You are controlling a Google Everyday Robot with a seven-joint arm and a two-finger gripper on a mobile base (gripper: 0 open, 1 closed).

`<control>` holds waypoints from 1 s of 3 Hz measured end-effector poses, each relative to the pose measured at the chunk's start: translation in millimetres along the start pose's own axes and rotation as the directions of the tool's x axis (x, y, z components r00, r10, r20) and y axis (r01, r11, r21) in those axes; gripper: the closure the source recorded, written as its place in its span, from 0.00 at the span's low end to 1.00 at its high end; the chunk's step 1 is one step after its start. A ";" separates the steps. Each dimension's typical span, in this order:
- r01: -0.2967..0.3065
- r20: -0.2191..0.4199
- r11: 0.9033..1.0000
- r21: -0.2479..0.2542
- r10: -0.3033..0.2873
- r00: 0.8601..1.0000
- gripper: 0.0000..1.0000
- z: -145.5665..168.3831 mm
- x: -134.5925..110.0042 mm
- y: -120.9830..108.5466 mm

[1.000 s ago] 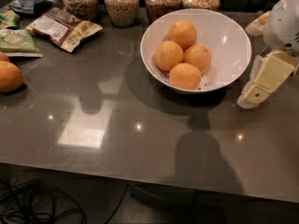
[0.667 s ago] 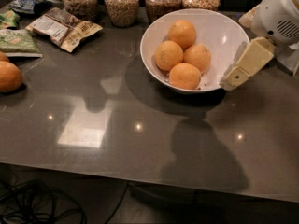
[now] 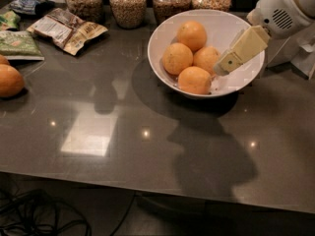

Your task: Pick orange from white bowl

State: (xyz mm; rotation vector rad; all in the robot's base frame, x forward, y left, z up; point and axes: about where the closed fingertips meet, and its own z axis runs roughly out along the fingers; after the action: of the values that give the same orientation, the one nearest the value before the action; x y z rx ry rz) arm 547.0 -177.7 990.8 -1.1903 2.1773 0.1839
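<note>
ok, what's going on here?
The robot is going for an orange in the white bowl. Its hand reaches in from the right and hangs over the bowl's right side, tip close to the rightmost orange. All four oranges lie in the bowl, none lifted yet. A loose orange sits at the left of the table, and jars of grain stand behind the bowl.
</note>
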 end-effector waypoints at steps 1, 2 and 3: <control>-0.027 0.085 0.999 0.021 0.025 0.996 0.00 6.4 -15.5 -6.7; -0.090 0.225 0.994 0.060 0.075 0.972 0.00 24.4 -53.2 -20.8; -0.192 0.330 0.976 0.107 0.147 0.932 0.00 42.6 -84.0 -41.4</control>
State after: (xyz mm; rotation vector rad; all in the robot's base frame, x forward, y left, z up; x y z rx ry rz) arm 632.1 -125.1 1014.7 -0.8296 1.9679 0.2759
